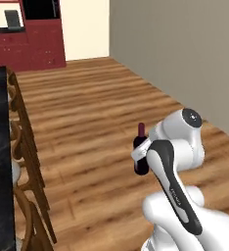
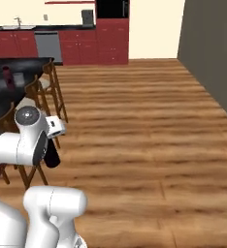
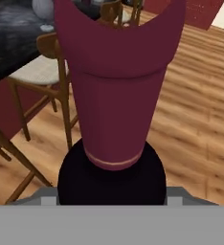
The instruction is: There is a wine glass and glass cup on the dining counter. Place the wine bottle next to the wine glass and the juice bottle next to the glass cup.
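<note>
I hold the wine bottle (image 1: 141, 164), nearly black with a pinkish-red neck, upright above the wooden floor. My gripper (image 1: 139, 152) is shut on its body. In the hand view the wine bottle (image 3: 115, 95) looms close and hides my fingertips. From the right base view its dark body (image 2: 51, 156) hangs beside my arm. The dining counter (image 1: 0, 162) with its black veined top lies to my left. The pale wine glass (image 3: 42, 9) stands on the dining counter (image 3: 8, 43). A small dark red bottle, apparently the juice bottle (image 2: 8, 76), stands on the counter top (image 2: 23, 85).
Wooden chairs (image 1: 31, 166) with pale seats (image 3: 37, 72) line the counter edge between me and the top. Open wooden floor (image 2: 144, 126) spreads to the right. A grey wall (image 1: 185, 49) bounds the right side. Red cabinets (image 2: 76, 46) stand at the back.
</note>
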